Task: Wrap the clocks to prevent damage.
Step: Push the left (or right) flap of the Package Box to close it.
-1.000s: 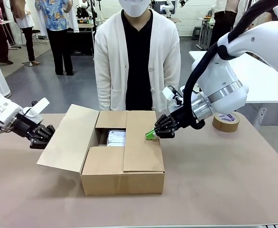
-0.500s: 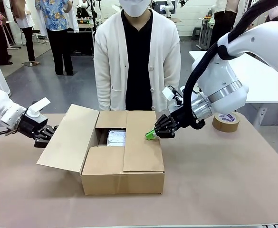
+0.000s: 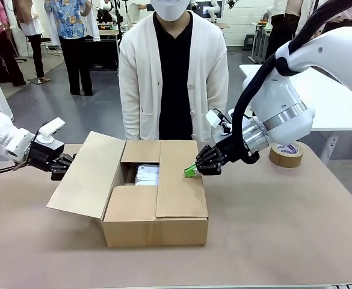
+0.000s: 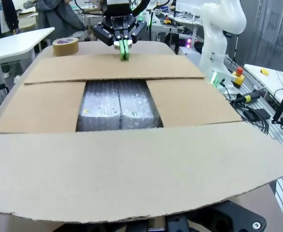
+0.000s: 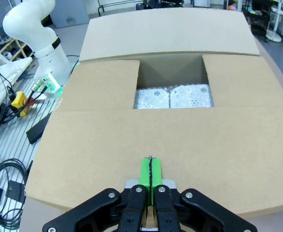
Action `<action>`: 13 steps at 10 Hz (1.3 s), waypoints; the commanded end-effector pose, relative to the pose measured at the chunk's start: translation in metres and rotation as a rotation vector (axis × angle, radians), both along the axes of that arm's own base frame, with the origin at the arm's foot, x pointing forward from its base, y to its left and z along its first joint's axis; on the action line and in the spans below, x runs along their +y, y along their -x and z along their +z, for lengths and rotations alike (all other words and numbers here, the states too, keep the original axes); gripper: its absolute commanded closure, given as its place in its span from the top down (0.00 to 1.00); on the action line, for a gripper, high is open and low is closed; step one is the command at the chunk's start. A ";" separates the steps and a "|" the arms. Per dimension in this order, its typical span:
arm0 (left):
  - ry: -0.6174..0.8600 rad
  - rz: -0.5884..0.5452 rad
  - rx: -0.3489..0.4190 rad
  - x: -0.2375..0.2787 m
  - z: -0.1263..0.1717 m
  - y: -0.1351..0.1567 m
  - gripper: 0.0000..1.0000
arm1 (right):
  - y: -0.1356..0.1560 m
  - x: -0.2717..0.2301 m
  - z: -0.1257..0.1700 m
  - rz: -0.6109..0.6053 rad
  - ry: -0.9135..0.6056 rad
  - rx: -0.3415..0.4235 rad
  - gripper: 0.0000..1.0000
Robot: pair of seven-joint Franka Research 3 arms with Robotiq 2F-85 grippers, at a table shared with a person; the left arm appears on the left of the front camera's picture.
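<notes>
A cardboard box [image 3: 154, 223] stands mid-table. Through its open middle I see bubble-wrapped clocks [image 3: 147, 174], two silvery bundles side by side [image 5: 172, 97] [image 4: 119, 104]. The right flap [image 3: 179, 180] lies folded down over the box, and my right gripper [image 3: 191, 171] is shut with its green pads pressed together, tip resting on that flap [image 5: 151, 175]. The left flap [image 3: 88, 174] slants outward and upward. My left gripper [image 3: 64, 161] is shut just behind this flap's outer face, holding nothing. In the left wrist view the flap [image 4: 131, 169] hides its fingertips.
A person in a white cardigan [image 3: 172, 78] stands at the far edge, hands out of sight. A roll of brown tape [image 3: 286, 155] lies at the right rear. Bare table surrounds the box in front and on both sides.
My left gripper has moved up and to the right, closing in on the back of the left flap. The right gripper and the box have not moved.
</notes>
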State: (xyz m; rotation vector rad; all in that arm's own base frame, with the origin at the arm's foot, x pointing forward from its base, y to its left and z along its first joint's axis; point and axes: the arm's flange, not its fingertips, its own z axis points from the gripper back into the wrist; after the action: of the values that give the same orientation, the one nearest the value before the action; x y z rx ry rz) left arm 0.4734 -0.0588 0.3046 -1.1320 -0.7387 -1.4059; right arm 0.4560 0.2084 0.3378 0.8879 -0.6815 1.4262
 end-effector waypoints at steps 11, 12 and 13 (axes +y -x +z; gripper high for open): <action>-0.061 0.010 -0.128 -0.083 0.041 0.020 0.00 | 0.001 0.001 -0.005 -0.011 -0.002 0.011 0.01; -0.079 0.021 -0.158 -0.091 0.043 0.019 0.00 | 0.001 0.001 -0.005 -0.011 -0.002 0.011 0.01; -0.098 0.032 -0.193 -0.098 0.043 0.018 0.00 | 0.001 0.001 -0.005 -0.011 -0.002 0.011 0.01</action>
State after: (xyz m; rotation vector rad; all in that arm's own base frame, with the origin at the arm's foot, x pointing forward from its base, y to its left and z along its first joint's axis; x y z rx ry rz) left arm 0.4624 -0.1460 0.3505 -0.9713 -0.7696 -1.5315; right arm 0.4560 0.2083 0.3378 0.8878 -0.6816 1.4260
